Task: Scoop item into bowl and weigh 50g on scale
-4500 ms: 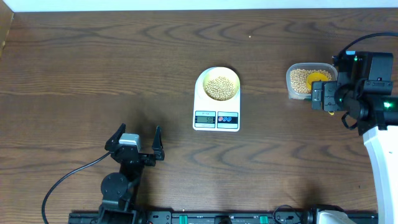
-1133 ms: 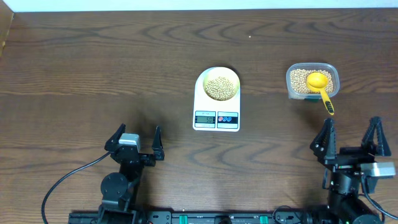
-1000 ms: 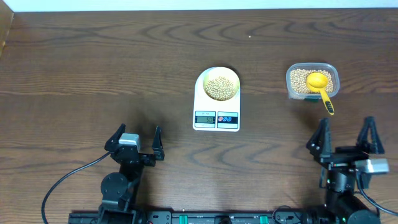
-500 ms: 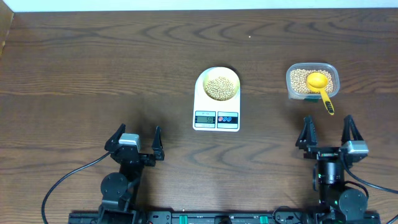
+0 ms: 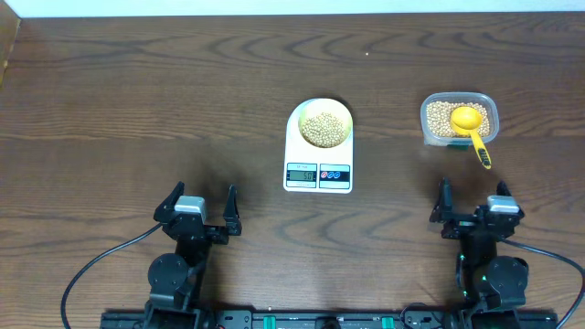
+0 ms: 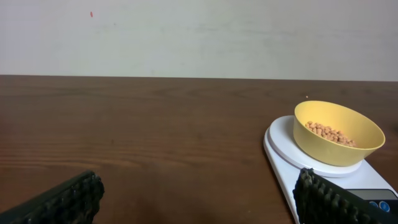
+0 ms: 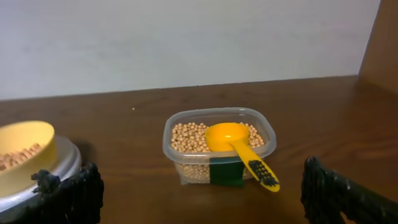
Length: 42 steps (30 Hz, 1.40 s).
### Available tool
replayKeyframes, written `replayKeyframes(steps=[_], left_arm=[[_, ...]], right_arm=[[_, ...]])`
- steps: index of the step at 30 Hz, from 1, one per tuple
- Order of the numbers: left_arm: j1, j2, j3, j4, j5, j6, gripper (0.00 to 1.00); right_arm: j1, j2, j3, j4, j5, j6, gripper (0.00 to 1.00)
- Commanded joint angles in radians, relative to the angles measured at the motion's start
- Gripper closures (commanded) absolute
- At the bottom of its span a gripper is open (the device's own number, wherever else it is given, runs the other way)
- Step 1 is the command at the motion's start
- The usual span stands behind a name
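The pale yellow bowl (image 5: 324, 125) (image 6: 337, 132) (image 7: 22, 151) holds a layer of beige beans (image 5: 324, 128) (image 6: 329, 132) and stands on the white scale (image 5: 318, 171) (image 6: 283, 146) at the table's middle. More beans (image 5: 442, 117) (image 7: 186, 137) fill a clear tub (image 5: 459, 120) (image 7: 217, 146) at the right, with a yellow scoop (image 5: 472, 128) (image 7: 239, 147) resting in it, handle over the rim. My left gripper (image 5: 197, 207) (image 6: 198, 199) stands open near the front left, nothing between its fingers. My right gripper (image 5: 473, 203) (image 7: 202, 193) stands open in front of the tub, empty too.
Dark wooden table (image 5: 137, 110) all around. A pale wall (image 6: 186, 34) runs behind the far edge. A black cable (image 5: 91, 270) trails from the left arm's wrist at the front.
The right arm has drawn back from the tub to the front edge and shifted left, its gripper open and empty; the scoop stays in the tub. The left arm has not moved.
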Motion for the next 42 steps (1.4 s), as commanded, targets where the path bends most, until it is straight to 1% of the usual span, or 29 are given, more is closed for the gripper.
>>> replayKeyframes(steps=[1,2,3,13,19,36,42], left_arm=[[0.005,-0.006,-0.015,-0.041,-0.031,0.006,0.00],[0.005,-0.006,-0.015,-0.041,-0.031,0.006,0.00],[0.005,-0.006,-0.015,-0.041,-0.031,0.006,0.00],[0.005,-0.006,-0.015,-0.041,-0.031,0.006,0.00],[0.005,-0.006,-0.015,-0.041,-0.031,0.006,0.00],[0.005,-0.006,-0.015,-0.041,-0.031,0.006,0.00],[0.005,-0.006,-0.015,-0.041,-0.031,0.006,0.00]], right_arm=[[0.009,-0.006,-0.002,-0.015,-0.106,-0.241,0.01],[0.009,-0.006,-0.001,-0.031,-0.129,-0.297,0.01],[0.009,-0.005,-0.002,-0.030,-0.130,-0.314,0.01],[-0.069,-0.005,-0.002,-0.029,-0.123,-0.321,0.01],[-0.071,-0.005,-0.002,-0.030,-0.122,-0.259,0.01],[-0.070,-0.006,-0.002,-0.028,-0.114,-0.216,0.01],[-0.070,-0.006,-0.001,-0.023,-0.072,-0.216,0.01]])
